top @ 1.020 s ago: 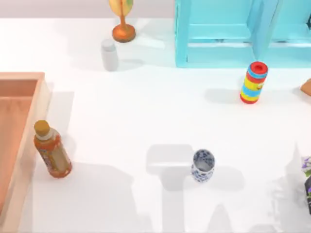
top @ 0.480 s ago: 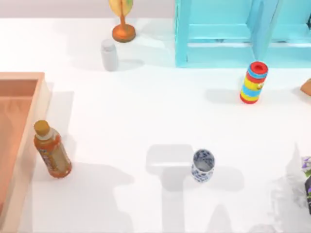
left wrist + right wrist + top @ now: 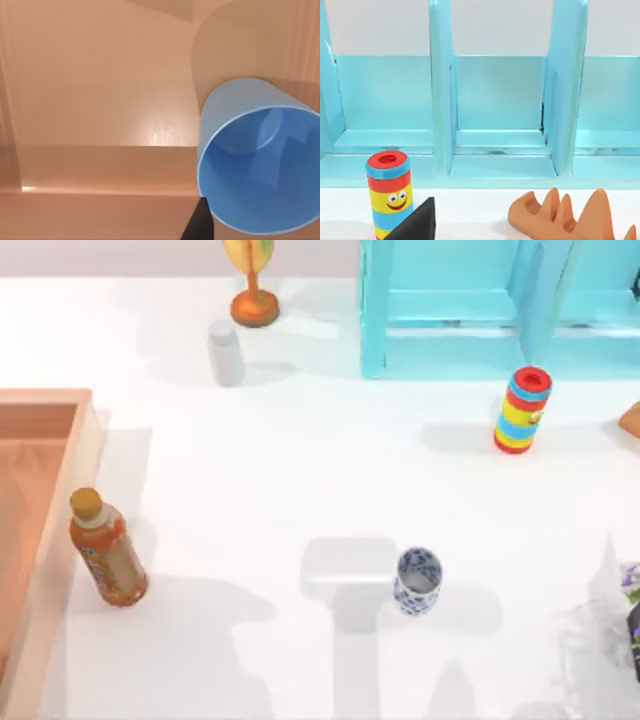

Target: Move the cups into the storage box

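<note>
Blue cup [image 3: 260, 165] sits beside the left claw's finger [image 3: 200, 222].

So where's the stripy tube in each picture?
Top view: stripy tube on the table's right, in front of the turquoise shelf.
Left wrist view: not in it.
Right wrist view: stripy tube near the corner, before the same shelf.
Shared landmark: the shelf.

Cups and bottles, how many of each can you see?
Cups: 2, the blue cup over the wooden box and the flowery cup on the table.
Bottles: 2, the orange bottle and the grey bottle.
Total: 4
</note>
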